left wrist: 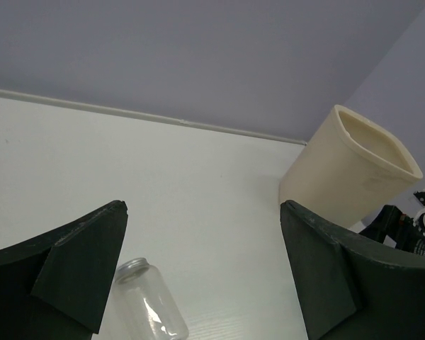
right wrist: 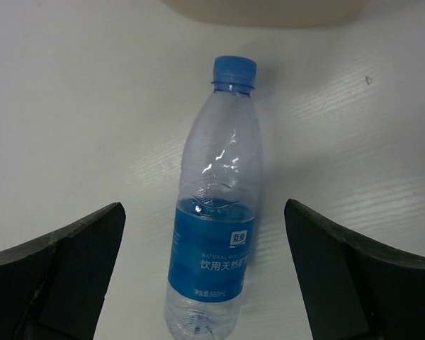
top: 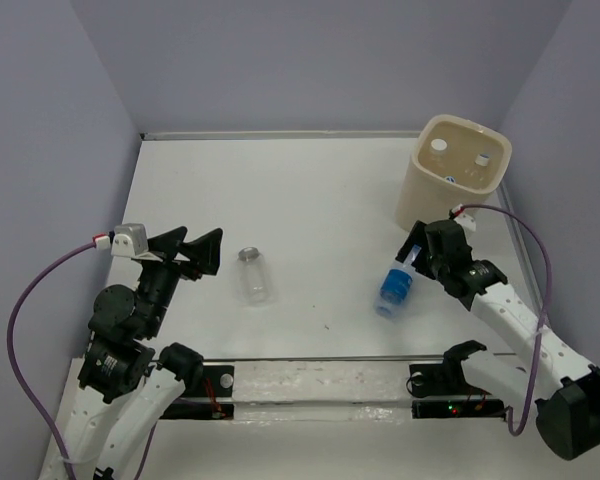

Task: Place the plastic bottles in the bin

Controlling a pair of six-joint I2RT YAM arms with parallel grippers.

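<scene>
The cream-beige bin [top: 420,195] stands at the back right, with two white-capped bottles [top: 438,146] inside. A blue-labelled, blue-capped plastic bottle [top: 392,287] lies on the table in front of the bin. My right gripper [top: 413,262] is open above its cap end. In the right wrist view the bottle [right wrist: 216,227] lies between the spread fingers, untouched by my right gripper [right wrist: 202,209]. A clear unlabelled bottle [top: 253,274] with a grey cap lies mid-table. My left gripper [top: 198,250] is open just left of it. In the left wrist view that bottle [left wrist: 150,303] lies low between the fingers of my left gripper [left wrist: 202,212], with the bin [left wrist: 343,166] beyond.
Lilac walls close the table on the left, back and right. A clear rail [top: 310,382] runs across the near edge between the arm bases. The bin's base [right wrist: 269,10] shows at the top of the right wrist view. My right arm [left wrist: 411,230] shows beside the bin.
</scene>
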